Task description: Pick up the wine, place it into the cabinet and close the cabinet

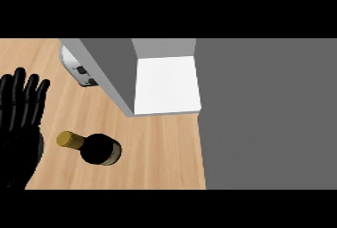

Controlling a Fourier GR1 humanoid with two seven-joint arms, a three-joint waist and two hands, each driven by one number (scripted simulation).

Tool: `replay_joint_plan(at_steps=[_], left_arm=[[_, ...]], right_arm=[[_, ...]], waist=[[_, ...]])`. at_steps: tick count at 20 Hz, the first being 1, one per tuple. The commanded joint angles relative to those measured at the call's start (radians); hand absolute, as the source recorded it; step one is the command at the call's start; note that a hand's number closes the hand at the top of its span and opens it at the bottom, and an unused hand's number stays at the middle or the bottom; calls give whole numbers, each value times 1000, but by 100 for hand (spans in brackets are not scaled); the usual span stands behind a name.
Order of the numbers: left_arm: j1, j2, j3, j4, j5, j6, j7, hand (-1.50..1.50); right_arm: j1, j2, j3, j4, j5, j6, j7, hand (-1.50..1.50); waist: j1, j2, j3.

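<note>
- Left hand (20,116): at the view's left edge, fingers straight and spread, pointing up; holds nothing.
- Wine (92,147): dark bottle with gold cap, standing on the wood counter (158,151), just right of the hand, apart from it.
- Cabinet (141,73): beyond the wine, grey walls, white inside showing; open face toward the wine.
- Grey door panel (266,113): fills the view's right side, beside the cabinet.
- Small white and dark object (77,69): left of the cabinet, partly hidden behind its wall; cannot tell what it is.
</note>
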Motion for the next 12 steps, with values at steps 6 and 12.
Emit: replay_joint_plan(at_steps=[6, 12], left_arm=[[83, -88, -381, 57, -377, 343, -39, -150], [52, -90, -589, 74, -144, 575, 35, -150]], right_arm=[[127, -34, 36, -114, -124, 133, 16, -150], [166, -63, 139, -162, -214, 218, 159, -150]], waist=[[41, -33, 1], [50, -30, -1]])
